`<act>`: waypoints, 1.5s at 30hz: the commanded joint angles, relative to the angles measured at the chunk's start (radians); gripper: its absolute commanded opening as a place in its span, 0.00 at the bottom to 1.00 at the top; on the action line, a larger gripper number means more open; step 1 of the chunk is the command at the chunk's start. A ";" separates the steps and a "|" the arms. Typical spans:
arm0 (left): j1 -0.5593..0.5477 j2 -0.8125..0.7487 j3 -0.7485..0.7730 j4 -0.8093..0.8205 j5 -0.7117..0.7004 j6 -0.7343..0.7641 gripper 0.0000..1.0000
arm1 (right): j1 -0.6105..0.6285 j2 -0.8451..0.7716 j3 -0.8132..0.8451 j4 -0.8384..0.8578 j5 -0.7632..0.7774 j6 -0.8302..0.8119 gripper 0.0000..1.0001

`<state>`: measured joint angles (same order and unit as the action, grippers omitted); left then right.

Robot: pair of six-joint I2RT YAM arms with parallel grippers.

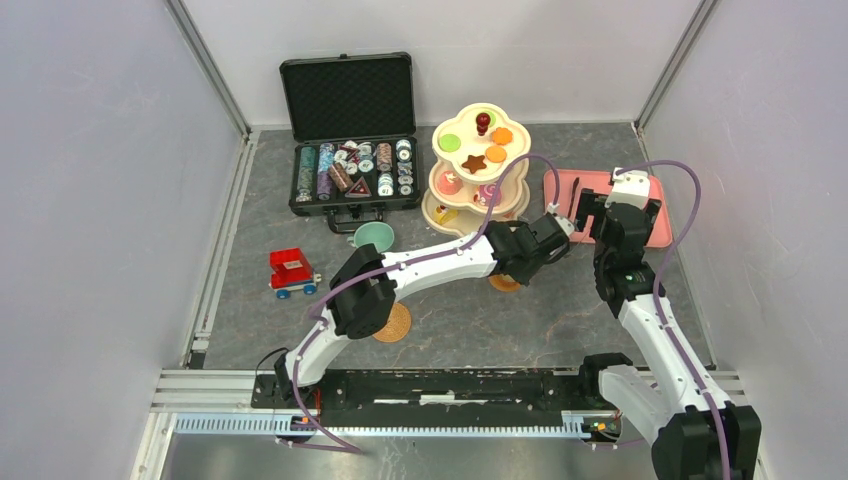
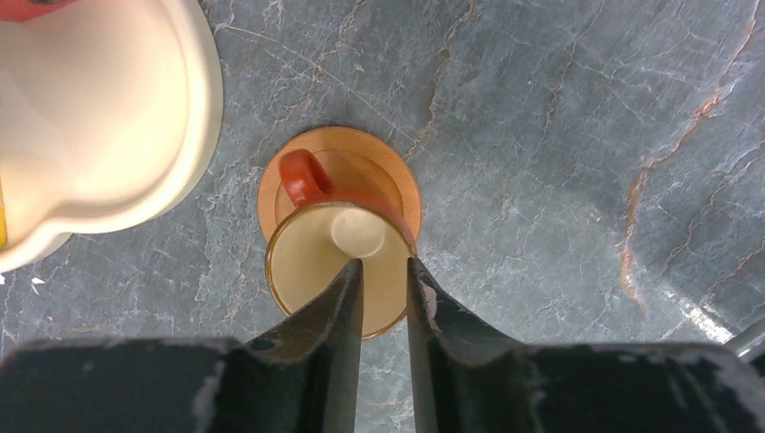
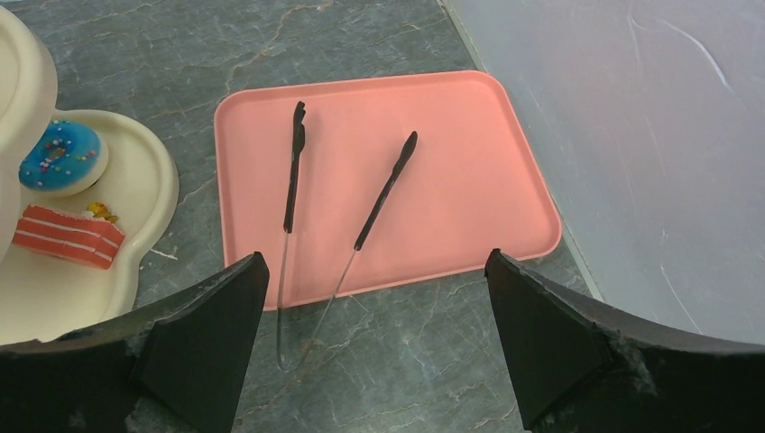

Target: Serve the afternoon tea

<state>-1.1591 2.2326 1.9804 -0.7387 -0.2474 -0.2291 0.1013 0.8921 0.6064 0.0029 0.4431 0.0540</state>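
Observation:
A small brown cup [image 2: 316,262] stands upright on a round brown saucer [image 2: 361,153] beside the cream stand [image 2: 108,117]. My left gripper [image 2: 383,263] straddles the cup's near rim, one finger inside and one outside, with a gap showing between them. The three-tier stand [image 1: 478,170] holds toy pastries, among them a blue donut [image 3: 61,155] and a red cake slice [image 3: 68,236]. A teal cup [image 1: 374,237] and a second saucer [image 1: 394,323] sit to the left. My right gripper [image 3: 374,266] hangs wide open over the pink tray.
A pink tray [image 3: 451,180] at the right carries black-tipped tongs [image 3: 293,171], whose loop end hangs over its near edge. An open black case of poker chips [image 1: 350,130] stands at the back. A red toy car [image 1: 291,272] sits at the left.

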 commanded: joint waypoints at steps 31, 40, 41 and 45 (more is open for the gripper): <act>0.228 -0.967 -1.149 0.072 0.013 -0.562 0.10 | -0.038 -0.027 -0.010 0.026 -0.077 0.004 0.98; 0.279 -0.898 -1.201 0.168 0.042 -0.554 0.02 | -0.046 -0.026 -0.016 0.030 -0.082 0.003 0.98; 0.279 -0.894 -1.211 0.172 0.042 -0.563 0.02 | -0.048 -0.020 -0.016 0.031 -0.082 0.003 0.98; 0.280 -0.899 -1.255 0.184 0.031 -0.585 0.02 | -0.052 -0.010 -0.014 0.031 -0.090 0.006 0.98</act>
<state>-0.8848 1.3346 0.7616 -0.6033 -0.2161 -0.7506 0.0566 0.8749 0.5941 0.0036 0.3660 0.0555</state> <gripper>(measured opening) 0.033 0.979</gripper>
